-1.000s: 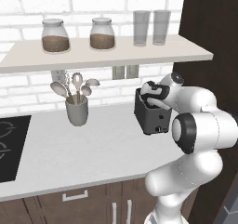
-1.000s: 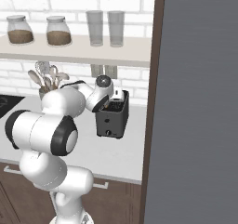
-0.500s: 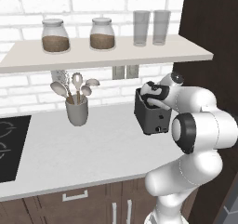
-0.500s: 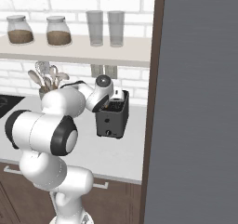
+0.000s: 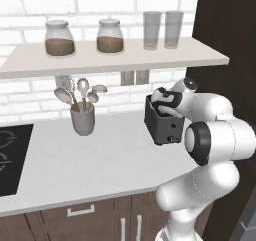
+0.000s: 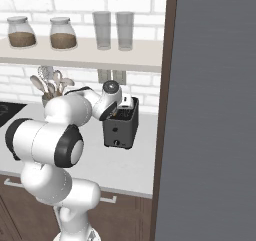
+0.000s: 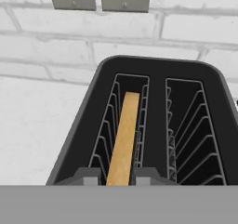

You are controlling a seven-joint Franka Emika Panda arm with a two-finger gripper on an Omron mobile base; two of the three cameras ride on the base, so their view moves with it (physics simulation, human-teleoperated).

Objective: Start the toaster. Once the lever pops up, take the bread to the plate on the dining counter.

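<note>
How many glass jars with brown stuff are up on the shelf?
2. A lidded glass jar of brown grains stands at the left of the pale shelf. A second lidded jar with darker brown filling stands just right of it, left of the two empty tumblers.

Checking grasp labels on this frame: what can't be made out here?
- Jaws on the bread: hand view shows just the finger tips flanking the slice; contact not visible.
- Gripper: in the left base view the wrist covers it above the toaster.
- Toaster lever: the arm blocks that side in the right base view.
- Bread's lower part: sunk in the slot.
</note>
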